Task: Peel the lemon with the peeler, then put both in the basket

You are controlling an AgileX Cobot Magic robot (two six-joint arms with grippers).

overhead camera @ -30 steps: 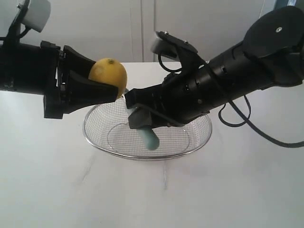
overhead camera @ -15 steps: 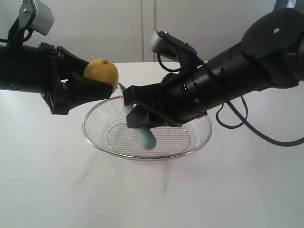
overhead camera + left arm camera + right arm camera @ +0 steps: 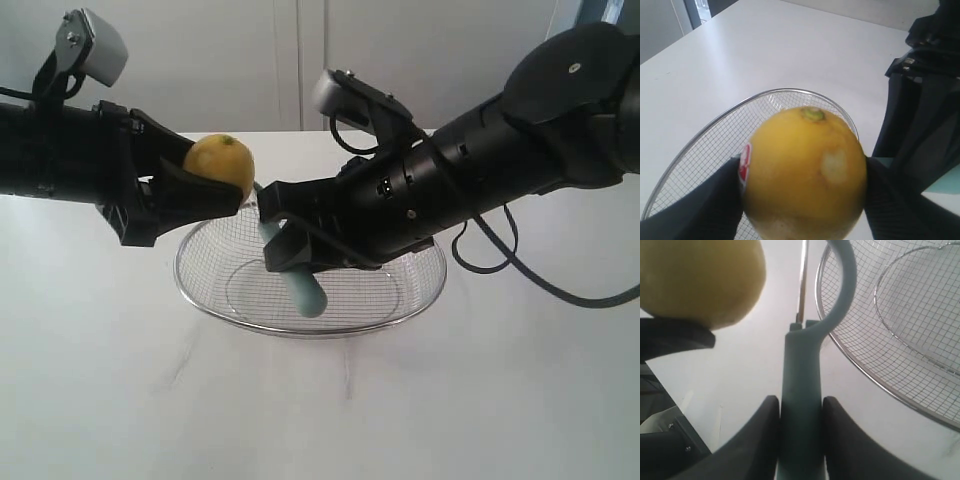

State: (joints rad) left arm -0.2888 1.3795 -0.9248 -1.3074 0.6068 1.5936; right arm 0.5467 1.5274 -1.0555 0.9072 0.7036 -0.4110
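L gripper (image 3: pixel 214 186) is clamped on the lemon (image 3: pixel 220 166), held in the air above the rim of the basket (image 3: pixel 300 333) at approx 10 o'clock in the ext. view, w/ the red-and-white sticker (image 3: pixel 744 162) next to one finger (image 3: pixel 705 210). R gripper (image 3: pixel 286 242) pinches the peeler (image 3: pixel 306 290) mid-handle. The handle end points to approx 5 o'clock over the mesh, and the curved head (image 3: pixel 842 270) sits just beside the lemon; can't tell if the blade touches the skin.
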